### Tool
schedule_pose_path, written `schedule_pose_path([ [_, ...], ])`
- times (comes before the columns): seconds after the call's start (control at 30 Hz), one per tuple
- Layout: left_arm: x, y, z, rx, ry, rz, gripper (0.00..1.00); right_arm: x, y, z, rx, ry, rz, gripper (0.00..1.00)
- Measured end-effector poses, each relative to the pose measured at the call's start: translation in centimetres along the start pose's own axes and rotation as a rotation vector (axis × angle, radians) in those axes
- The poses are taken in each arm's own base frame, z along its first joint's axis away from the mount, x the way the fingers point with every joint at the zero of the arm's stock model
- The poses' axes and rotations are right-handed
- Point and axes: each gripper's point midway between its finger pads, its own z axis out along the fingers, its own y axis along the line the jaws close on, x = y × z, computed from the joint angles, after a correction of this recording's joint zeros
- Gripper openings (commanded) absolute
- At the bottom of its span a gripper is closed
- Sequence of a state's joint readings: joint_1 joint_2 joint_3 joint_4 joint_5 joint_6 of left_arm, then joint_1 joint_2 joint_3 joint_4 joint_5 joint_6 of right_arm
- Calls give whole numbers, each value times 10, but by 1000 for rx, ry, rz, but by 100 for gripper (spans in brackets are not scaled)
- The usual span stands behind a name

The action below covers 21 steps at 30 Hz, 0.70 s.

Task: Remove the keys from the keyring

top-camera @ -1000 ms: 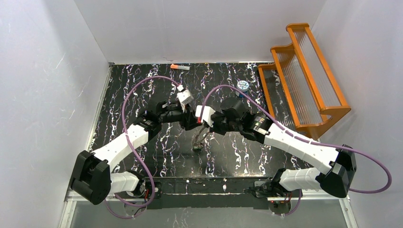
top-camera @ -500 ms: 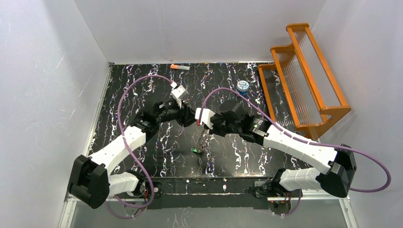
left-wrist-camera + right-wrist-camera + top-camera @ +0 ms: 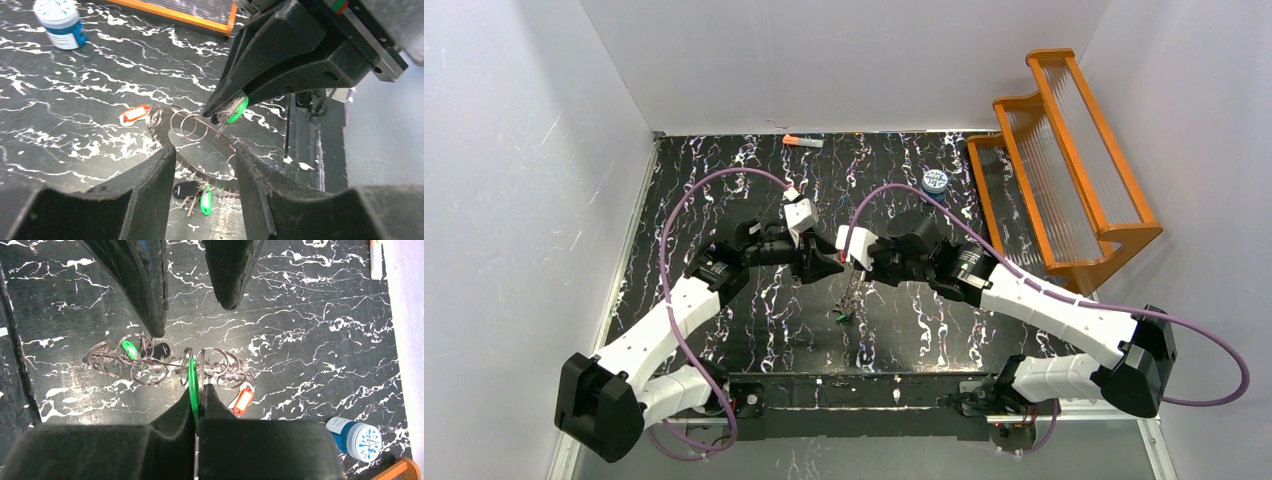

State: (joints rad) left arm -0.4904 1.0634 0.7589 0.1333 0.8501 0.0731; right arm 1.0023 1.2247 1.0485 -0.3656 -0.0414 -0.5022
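Black marbled tabletop (image 3: 764, 322): right fingers (image 3: 280, 70) clamped on a green key (image 3: 236, 109), keyring (image 3: 187, 125) hanging from it; left fingers (image 3: 145, 192) apart nearby.

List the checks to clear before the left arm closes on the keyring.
1. Right gripper shut on the bright green plastic key head: ok.
2. Left gripper jaws open: ok.
3. Silver wire keyring cluster between the left fingers: not ok.
4. Second green key head freed from the rings: not ok.
5. Red plastic key head freed: cannot tell.
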Motion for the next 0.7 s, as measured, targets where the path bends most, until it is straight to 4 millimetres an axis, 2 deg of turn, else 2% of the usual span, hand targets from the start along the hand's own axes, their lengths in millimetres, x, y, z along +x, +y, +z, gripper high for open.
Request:
schedule_pose_path([
  [0.4, 2, -19, 12, 174, -16, -42, 39, -5, 8, 1, -41, -22, -4, 1],
  [0.7, 13, -29, 20, 247, 15, -94, 23, -6, 11, 1, -54, -29, -5, 1],
])
